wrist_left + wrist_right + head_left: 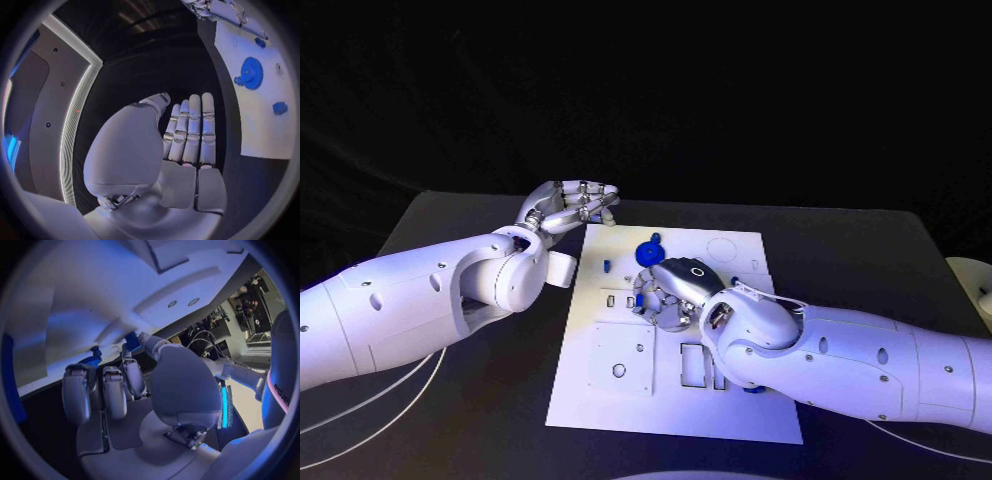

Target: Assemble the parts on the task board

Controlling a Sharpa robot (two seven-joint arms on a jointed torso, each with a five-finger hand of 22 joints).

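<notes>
While the left robot hand (571, 208) is curling on nothing by the far edge of the white flat task board (740, 410), the right robot hand (669, 292) is reaching down near the round blue plastic gear (651, 252) mid-board; I cannot tell its grip. Next, I think, it needs careful seating.

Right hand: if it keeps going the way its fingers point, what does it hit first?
Likely the small white plate with rectangular slots on the white task board, just beyond the right hand; depth is unclear.
</notes>
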